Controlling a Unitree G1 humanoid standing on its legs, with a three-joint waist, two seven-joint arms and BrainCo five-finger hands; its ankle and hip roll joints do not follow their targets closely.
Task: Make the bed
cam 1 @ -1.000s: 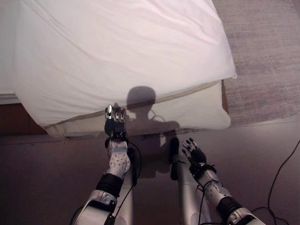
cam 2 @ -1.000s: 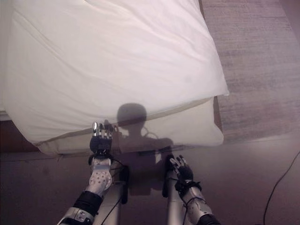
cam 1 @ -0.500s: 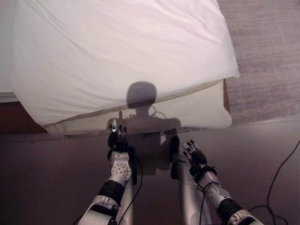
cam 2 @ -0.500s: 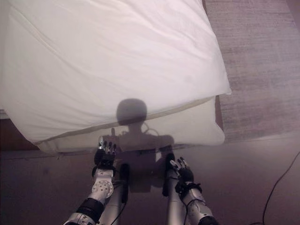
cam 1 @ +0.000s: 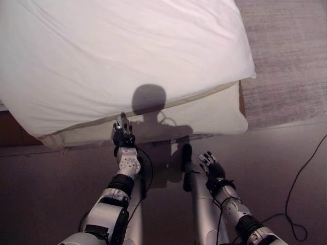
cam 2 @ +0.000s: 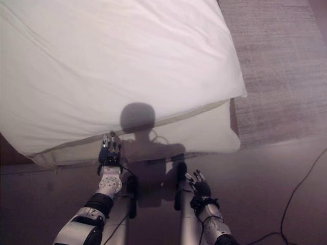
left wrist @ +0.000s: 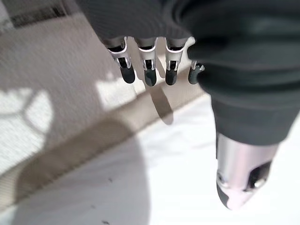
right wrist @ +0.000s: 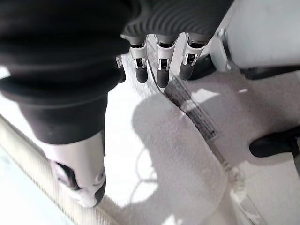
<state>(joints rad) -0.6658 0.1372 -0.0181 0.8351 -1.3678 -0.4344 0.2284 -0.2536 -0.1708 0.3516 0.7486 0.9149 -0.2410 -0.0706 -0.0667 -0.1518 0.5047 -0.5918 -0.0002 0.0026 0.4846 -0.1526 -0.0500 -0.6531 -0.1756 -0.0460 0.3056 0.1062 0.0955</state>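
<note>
Right now my left hand is raised in front of me at the near edge of the bed, its fingers straight and loosely spread, holding nothing. Their dark tips reach the beige piped seam where the white duvet hangs over the cream mattress side; I cannot tell whether they touch the cloth or stop just short of it. Beyond my left fingers the duvet spreads away over the whole top of the bed, smooth with a few shallow creases, and its edge runs slantwise across in front of both my hands.

My right hand hangs at about the same height but nearer to me, apart from the bed, over the dark floor. Its fingers are relaxed and a little apart, thumb out to the side, with nothing in them. Past those fingertips lies the pale side of the mattress. Off to the right of my right hand, beside the corner of the bed, a grey rug covers the floor.
</note>
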